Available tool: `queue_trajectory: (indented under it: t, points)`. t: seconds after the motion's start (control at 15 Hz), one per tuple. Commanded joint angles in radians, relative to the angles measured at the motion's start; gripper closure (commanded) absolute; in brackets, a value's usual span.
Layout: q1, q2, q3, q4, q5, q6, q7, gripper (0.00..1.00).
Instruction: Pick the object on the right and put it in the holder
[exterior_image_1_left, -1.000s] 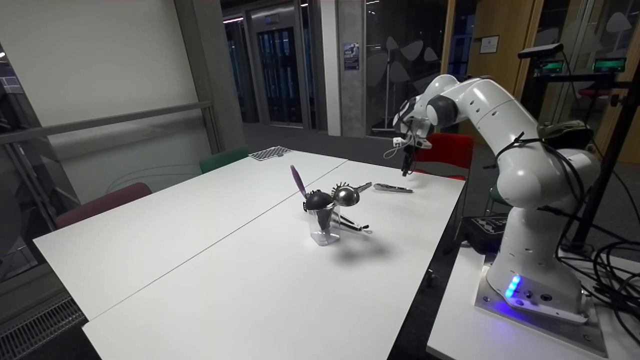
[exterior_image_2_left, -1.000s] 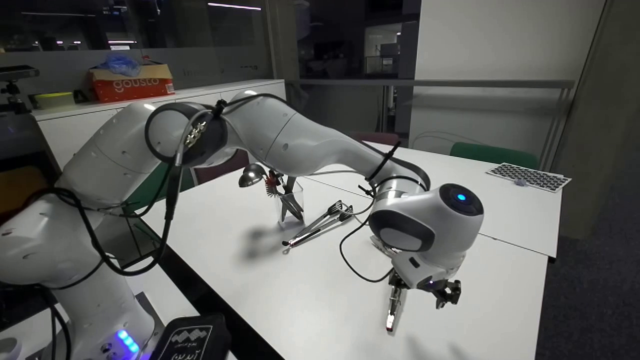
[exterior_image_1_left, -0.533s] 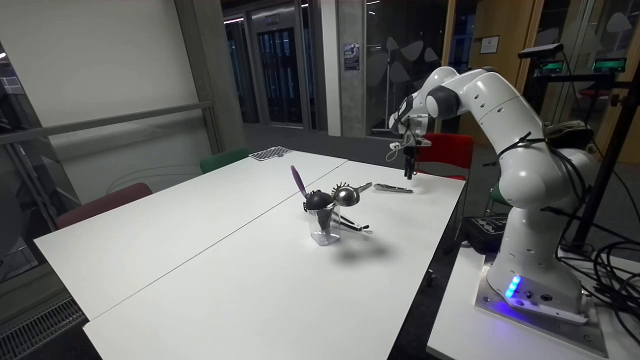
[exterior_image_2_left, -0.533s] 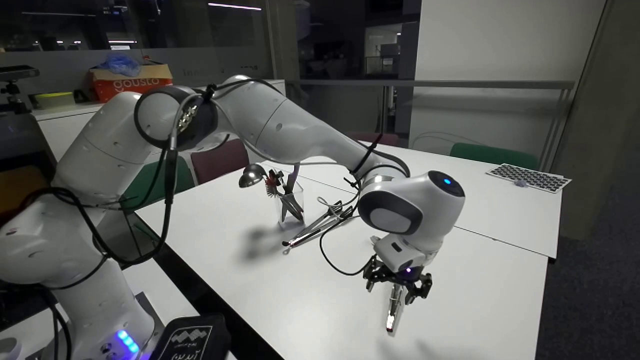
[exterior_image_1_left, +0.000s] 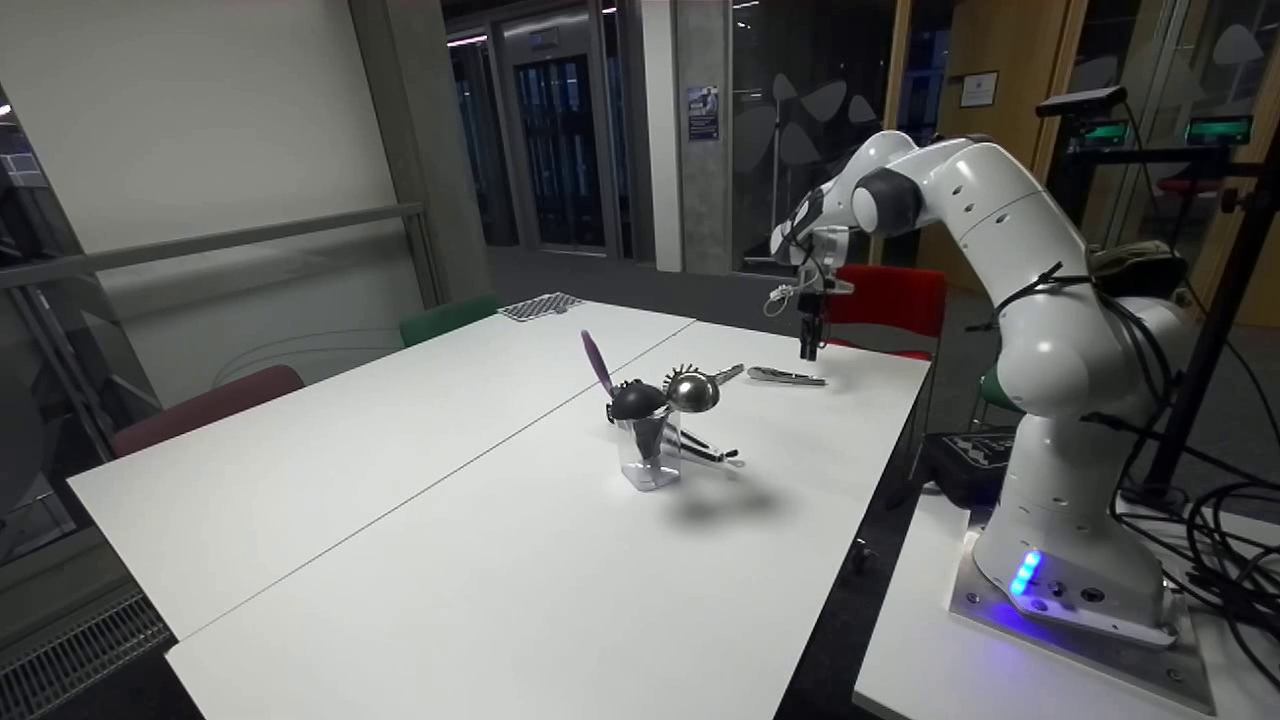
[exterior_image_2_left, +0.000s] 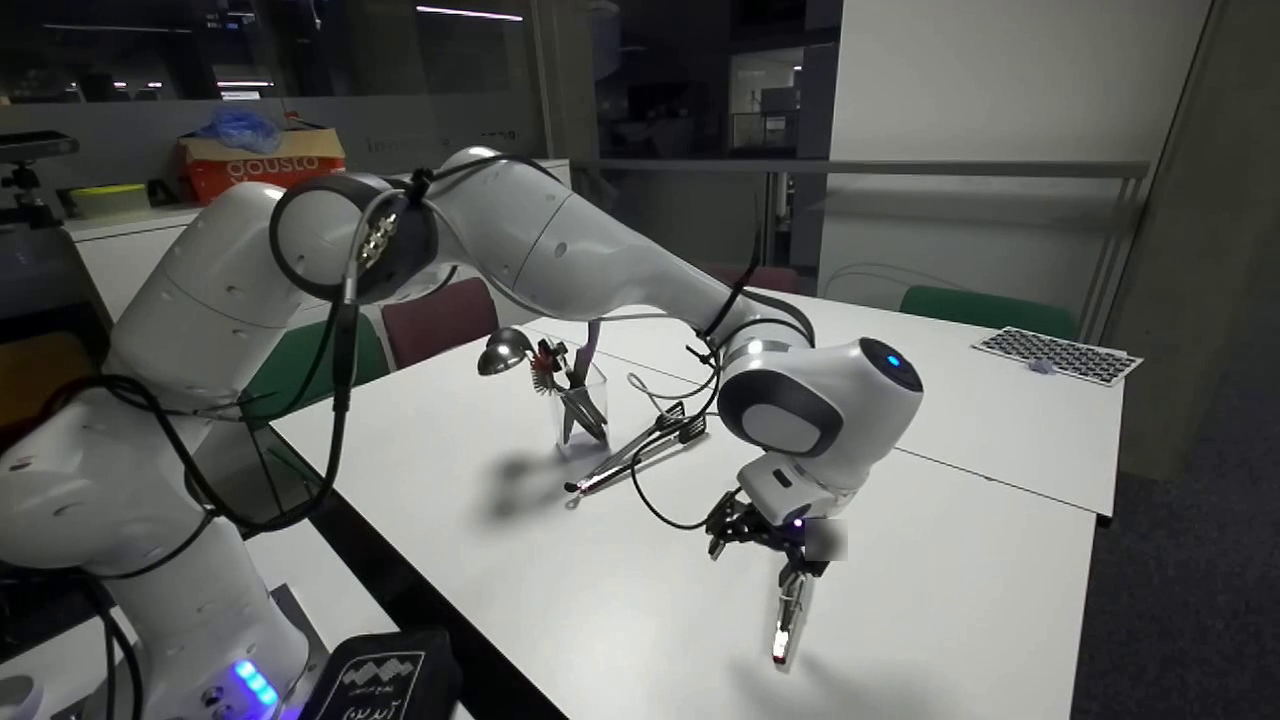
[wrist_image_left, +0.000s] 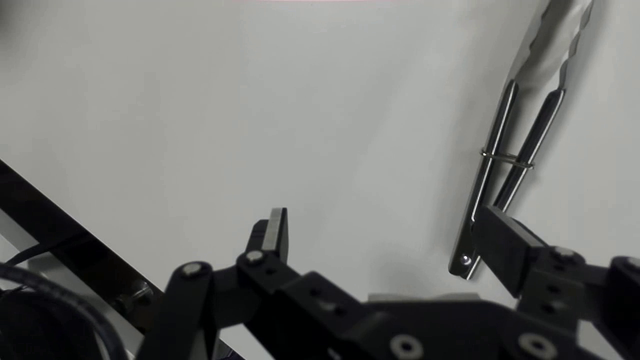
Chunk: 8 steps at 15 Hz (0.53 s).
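The object on the right is a slim pair of metal tongs (exterior_image_1_left: 786, 377) lying flat on the white table, seen in both exterior views. My gripper (wrist_image_left: 384, 210) stands open above it with nothing between its fingers. In the wrist view the tongs (wrist_image_left: 481, 190) lie off to the right, and the right finger (wrist_image_left: 510, 250) covers part of the handle end. Whether that finger touches them I cannot tell. Black fingers of the gripper (exterior_image_2_left: 752, 566) hang just over the tongs' handle end. The holder, a clear cup (exterior_image_1_left: 650, 476), stands upright mid-table with several utensils leaning out.
A metal ladle (exterior_image_1_left: 692, 392) juts from the cup. Beside the cup lie more long utensils with black parts (exterior_image_2_left: 640, 455). A checkered board (exterior_image_2_left: 1058, 355) rests at a far corner. The table's dark edge (wrist_image_left: 65, 230) crosses the wrist view at lower left.
My gripper has turned and swung leftward in an exterior view, from right of the tongs to over them, mostly during the earlier half second. The tongs and cup have not moved.
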Motion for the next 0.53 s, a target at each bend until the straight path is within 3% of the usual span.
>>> queue_trajectory:
  t: [0.0, 0.47]
  points:
    - [-0.033, 0.066, 0.028, 0.103, -0.003, -0.052, 0.073, 0.0]
    - [-0.093, 0.178, 0.05, 0.248, 0.004, -0.031, 0.168, 0.0]
